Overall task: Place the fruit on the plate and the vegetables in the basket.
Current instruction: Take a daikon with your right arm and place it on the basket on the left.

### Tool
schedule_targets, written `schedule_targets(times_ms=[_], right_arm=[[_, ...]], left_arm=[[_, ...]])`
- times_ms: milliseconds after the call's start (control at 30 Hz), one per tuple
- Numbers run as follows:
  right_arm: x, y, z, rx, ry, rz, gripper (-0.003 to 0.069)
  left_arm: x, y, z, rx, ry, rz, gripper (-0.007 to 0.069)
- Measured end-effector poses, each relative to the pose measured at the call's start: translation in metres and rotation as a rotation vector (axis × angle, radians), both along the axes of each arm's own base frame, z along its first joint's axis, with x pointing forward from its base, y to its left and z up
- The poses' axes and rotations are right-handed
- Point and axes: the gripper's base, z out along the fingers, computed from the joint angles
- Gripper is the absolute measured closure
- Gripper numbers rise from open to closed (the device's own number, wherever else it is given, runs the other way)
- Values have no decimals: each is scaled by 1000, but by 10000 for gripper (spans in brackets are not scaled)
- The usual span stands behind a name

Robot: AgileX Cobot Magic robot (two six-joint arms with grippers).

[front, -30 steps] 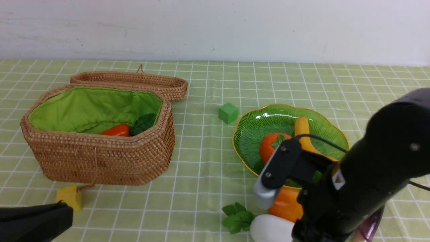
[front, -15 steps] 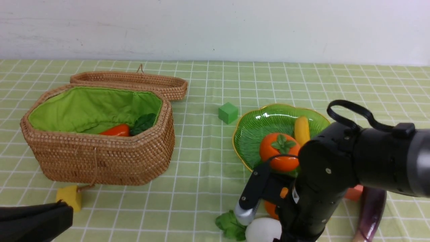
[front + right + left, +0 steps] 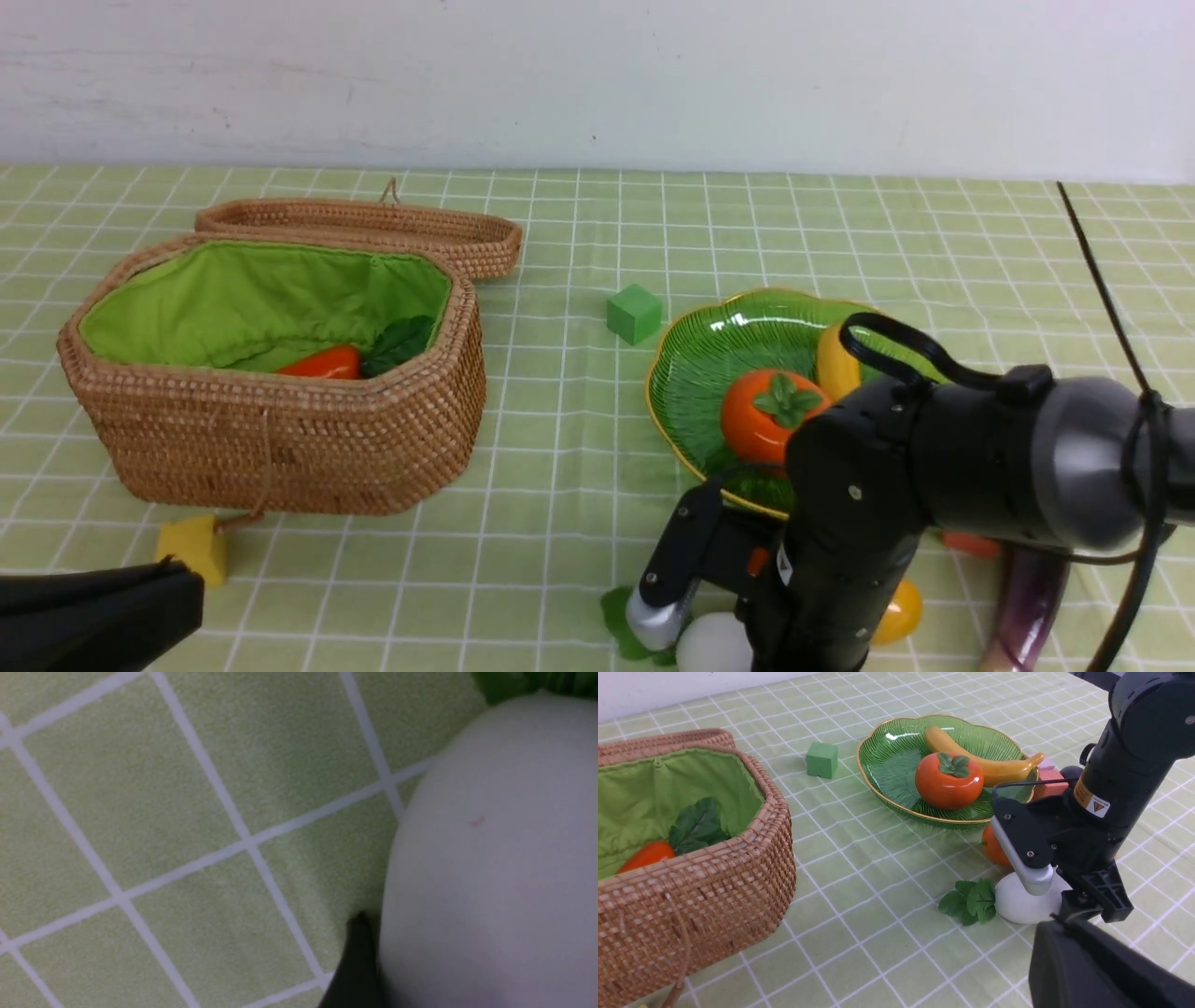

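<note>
Down drops the right claw (image 3: 1066, 895) from the rim of the plate (image 3: 695, 373) onto the radish (image 3: 1015, 903) at the near edge of the tabletop (image 3: 560, 523), jaws straddling it though I can't tell if they're pinching yet, so a vegetable for the basket (image 3: 280, 448) looks next, mango (image 3: 994, 848) waiting off-plate.

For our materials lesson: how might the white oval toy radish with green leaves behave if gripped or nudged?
The white oval toy radish looks smooth and rounded, so a pinch may slip. Lying on the green checked cloth, it would probably roll if nudged, though its leaf tuft might check that.
</note>
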Motion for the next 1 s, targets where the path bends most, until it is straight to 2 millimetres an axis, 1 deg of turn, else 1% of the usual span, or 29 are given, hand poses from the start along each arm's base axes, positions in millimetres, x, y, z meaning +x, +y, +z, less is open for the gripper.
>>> schedule_targets(times_ms=[100, 167, 200, 267, 300, 333, 400, 433, 467, 500, 533, 567, 600, 633, 667, 700, 733, 767, 800, 833, 867, 900, 933, 967, 1000], right_arm=[[-2, 2, 2, 12, 13, -9, 127], [-11, 9, 8, 38, 65, -20, 127], [-12, 10, 9, 40, 67, -19, 127], [-18, 22, 34, 84, 63, 11, 127], [-20, 26, 43, 99, 53, 21, 127], [-19, 28, 48, 111, 45, 22, 127], [-19, 45, 91, 204, -43, 54, 127], [-17, 47, 97, 221, -61, 57, 127], [-11, 59, 125, 301, -140, 79, 127], [-11, 59, 125, 303, -143, 79, 127], [-1, 70, 152, 385, -247, 118, 127], [9, 80, 169, 443, -329, 143, 127], [16, 87, 180, 487, -388, 155, 127], [19, 89, 186, 504, -411, 161, 127], [33, 104, 201, 575, -498, 172, 127], [42, 113, 202, 597, -526, 175, 127], [52, 124, 209, 642, -575, 175, 127], [53, 125, 205, 638, -571, 174, 127], [70, 142, 207, 684, -630, 175, 127], [72, 144, 203, 680, -626, 173, 127], [83, 155, 202, 702, -664, 174, 127], [88, 159, 199, 710, -679, 172, 127], [99, 169, 188, 715, -702, 168, 127], [107, 176, 184, 727, -739, 167, 127], [113, 181, 175, 728, -750, 165, 127]], left_arm=[[0, 0, 1, -4, -9, 4, 638], [0, 1, 5, 9, -29, 9, 638], [0, 1, 5, 10, -31, 10, 638], [0, 4, 11, 38, -71, 23, 638], [0, 5, 13, 47, -84, 29, 638], [0, 5, 14, 49, -87, 30, 638], [1, 8, 20, 91, -138, 51, 638], [1, 9, 21, 96, -142, 53, 638], [1, 11, 26, 130, -185, 72, 638], [1, 12, 27, 135, -190, 75, 638], [2, 14, 30, 165, -218, 95, 638], [2, 17, 33, 176, -237, 118, 638], [3, 18, 35, 177, -248, 139, 638], [3, 19, 35, 169, -249, 146, 638], [5, 21, 37, 165, -264, 179, 638], [5, 22, 38, 155, -265, 195, 638], [6, 24, 40, 146, -277, 220, 638], [6, 24, 40, 143, -278, 224, 638], [7, 26, 42, 112, -292, 257, 638], [8, 26, 43, 108, -294, 261, 638], [8, 27, 44, 76, -289, 281, 638], [8, 28, 45, 72, -291, 288, 638], [8, 29, 46, 44, -284, 306, 638], [9, 29, 46, 31, -279, 316, 638], [9, 30, 46, 24, -273, 325, 638]])
